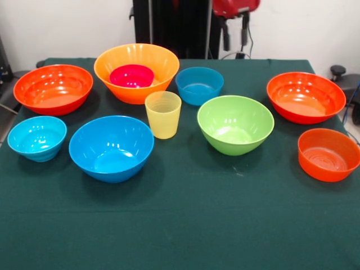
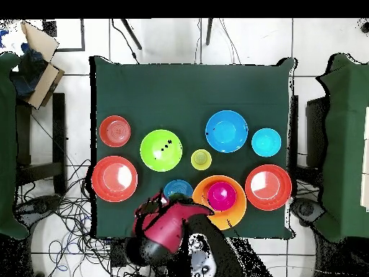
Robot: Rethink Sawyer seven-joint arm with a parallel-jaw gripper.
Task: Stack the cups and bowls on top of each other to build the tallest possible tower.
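Bowls (image 1: 111,147) spread wide; table (image 1: 180,225) front bare.

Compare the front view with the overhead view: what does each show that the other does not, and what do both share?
Only the front view shows the bowls' side profiles and depth, and the ridges on the yellow cup. Only the overhead view shows the floor cables, a cardboard box and the whole red arm from above. Both share the green table, the magenta bowl sitting inside the large orange bowl, and the lime bowl standing apart.
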